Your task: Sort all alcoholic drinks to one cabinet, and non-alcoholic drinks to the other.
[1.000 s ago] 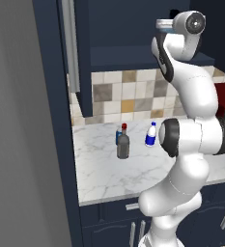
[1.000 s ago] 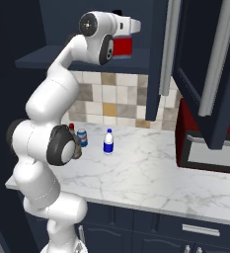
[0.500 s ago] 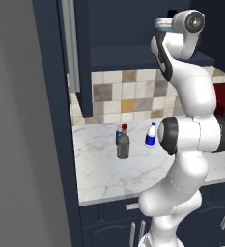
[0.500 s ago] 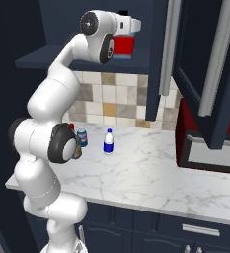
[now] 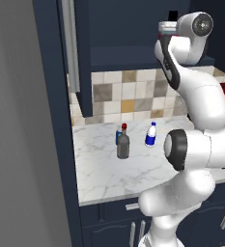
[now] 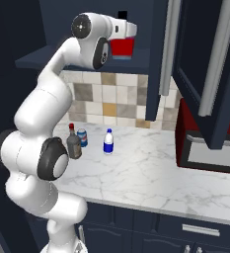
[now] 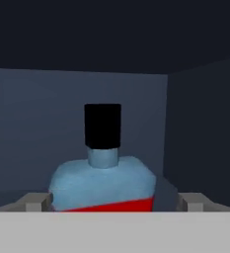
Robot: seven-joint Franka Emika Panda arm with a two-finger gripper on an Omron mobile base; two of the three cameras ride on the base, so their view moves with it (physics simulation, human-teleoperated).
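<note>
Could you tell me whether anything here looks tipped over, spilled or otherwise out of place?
Nothing stands out. The red bottle stands upright in the open cabinet, between the open gripper's fingers. The red-capped bottle, the can and the white bottle stand upright on the counter, with no spill.

We are looking at a home kitchen. A white, grey-veined marble countertop [image 5: 133, 169] runs across the middle of both base views, backed by a wall of square beige, grey and tan tiles [image 6: 106, 101]. Dark navy upper wall cabinets with long silver bar handles [image 6: 212, 54] hang at the top, and matching navy drawer fronts with small silver pulls [image 6: 198, 230] line the bottom edge.
</note>
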